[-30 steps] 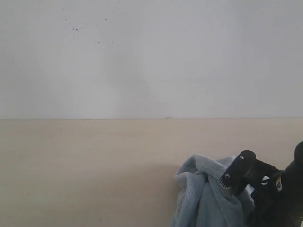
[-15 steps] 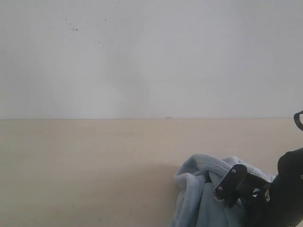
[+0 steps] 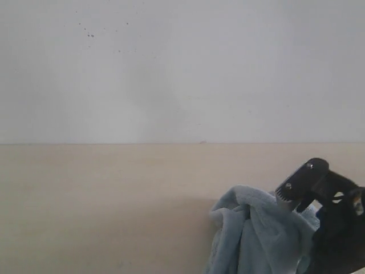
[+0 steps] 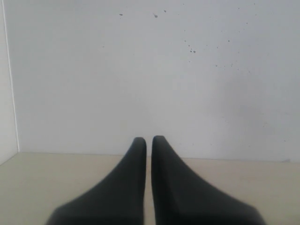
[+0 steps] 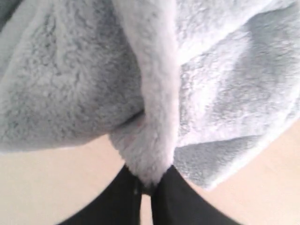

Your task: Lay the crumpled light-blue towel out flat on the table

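Since the frame half a second earlier, the right fingers [image 3: 287,196] have risen from low at the right edge of the exterior view to a higher position at lower right, and the cloth beneath them stands slightly taller. One towel [image 3: 255,235] is present: pale light-blue, crumpled in a heap at the lower right of the exterior view, resting on the tabletop [image 3: 108,200] and cut off by the bottom edge. Two sets of fingers are recorded. In the right wrist view, the right fingers [image 5: 137,193] are closed on a fold of the towel [image 5: 220,75], a ridge of pile rising from between the tips, with bare tabletop [image 5: 42,187] showing on either side. In the left wrist view, the left fingers [image 4: 142,144] are drawn nearly together with only a thin slit between them, holding nothing, above the tabletop [image 4: 28,178] and facing one white wall [image 4: 150,70] marked with small dark specks. The left fingers do not appear in the exterior view.
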